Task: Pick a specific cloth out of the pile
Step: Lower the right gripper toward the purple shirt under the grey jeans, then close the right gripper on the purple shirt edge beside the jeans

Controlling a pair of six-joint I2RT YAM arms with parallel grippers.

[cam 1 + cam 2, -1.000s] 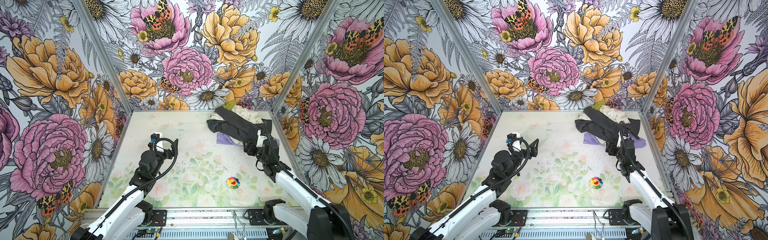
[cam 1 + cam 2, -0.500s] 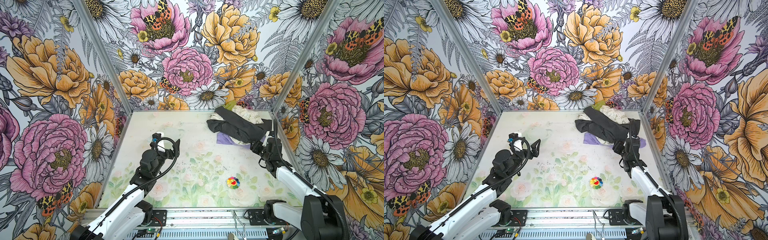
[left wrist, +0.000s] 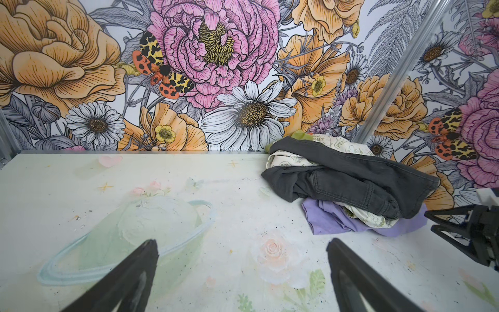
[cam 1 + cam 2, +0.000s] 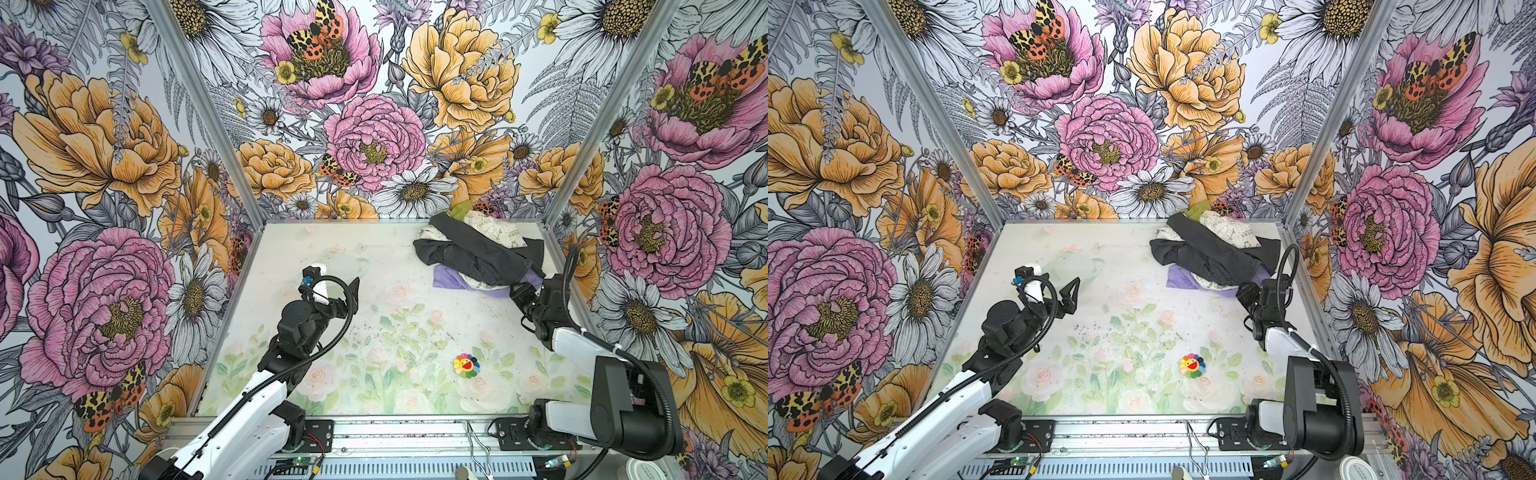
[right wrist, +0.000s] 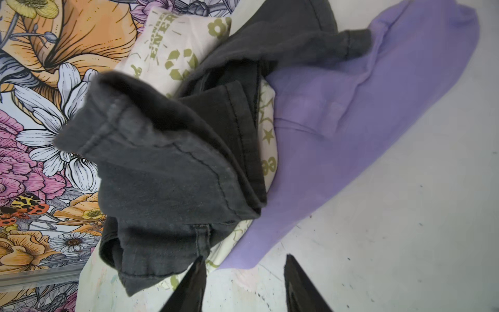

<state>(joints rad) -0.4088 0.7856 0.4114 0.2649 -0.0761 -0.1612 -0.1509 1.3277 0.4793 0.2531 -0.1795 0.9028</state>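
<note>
"PEACE" is read on the cream cloth [image 4: 492,226] in a top view, "ENER" only in the right wrist view. The cloth [image 5: 351,108] is pinned beneath the pile [image 4: 478,255] in the worktop's [image 4: 374,332] far right corner. The right gripper [image 5: 244,258] is held apart at the edge of the cloth, and the left gripper [image 3: 241,240] is spread wide.

Cloth [image 5: 351,121] is showing plain lavender; garment [image 5: 162,175] dark grey; printed cloth [image 5: 172,54] cream with olive words, stars; table [image 4: 374,332] faded pastel roses.

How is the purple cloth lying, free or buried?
Partly buried: the grey garment and the printed cloth lie over the purple cloth; a broad stretch of it shows.
</note>
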